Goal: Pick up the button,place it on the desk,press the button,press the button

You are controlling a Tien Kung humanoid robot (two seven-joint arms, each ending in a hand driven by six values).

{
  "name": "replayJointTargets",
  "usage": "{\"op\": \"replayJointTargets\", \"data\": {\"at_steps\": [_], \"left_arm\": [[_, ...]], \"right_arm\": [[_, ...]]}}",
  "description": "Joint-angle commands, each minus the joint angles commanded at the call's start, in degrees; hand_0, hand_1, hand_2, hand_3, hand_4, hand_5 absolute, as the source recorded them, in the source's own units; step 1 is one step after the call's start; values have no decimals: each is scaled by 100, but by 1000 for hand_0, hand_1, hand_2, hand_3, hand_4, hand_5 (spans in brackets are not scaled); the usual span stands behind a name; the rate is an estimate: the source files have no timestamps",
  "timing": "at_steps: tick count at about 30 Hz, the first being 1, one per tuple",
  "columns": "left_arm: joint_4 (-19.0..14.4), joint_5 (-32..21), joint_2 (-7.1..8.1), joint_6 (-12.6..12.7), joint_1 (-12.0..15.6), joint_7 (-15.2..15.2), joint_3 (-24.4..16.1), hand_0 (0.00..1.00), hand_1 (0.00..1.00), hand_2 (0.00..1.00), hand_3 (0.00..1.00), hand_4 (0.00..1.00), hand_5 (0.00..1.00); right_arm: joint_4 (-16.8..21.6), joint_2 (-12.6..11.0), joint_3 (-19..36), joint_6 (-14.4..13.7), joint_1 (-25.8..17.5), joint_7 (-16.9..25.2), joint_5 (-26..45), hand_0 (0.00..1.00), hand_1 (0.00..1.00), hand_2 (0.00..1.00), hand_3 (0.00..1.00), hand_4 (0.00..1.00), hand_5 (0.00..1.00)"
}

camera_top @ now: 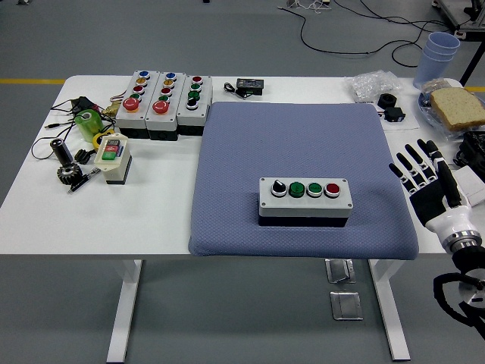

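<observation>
Head view: the button box [305, 202], with 4 controls on top, is seen lying on the blue mat [295, 167], toward its near edge. Right of the mat, the right hand [427, 184] is held open, fingers spread, holding nothing.

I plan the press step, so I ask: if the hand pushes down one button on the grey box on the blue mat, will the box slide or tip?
Tipping seems unlikely: the box is low, wide and lies flat. The textured mat probably resists sliding. It may sink slightly if the mat is soft.
</observation>
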Motion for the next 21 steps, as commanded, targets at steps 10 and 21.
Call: {"op": "replayJointTargets", "data": {"at_steps": [10,21], "left_arm": [[0,-8,0,5,-10,-1,4,650,637,658,559,326,846],[0,-5,0,0,-10,2,7,650,637,659,557,327,849]], "right_arm": [[7,9,22,59,9,69,58,665,633,687,648,727,298],[19,12,45,95,0,97,113,663,631,685,646,726,311]]}}
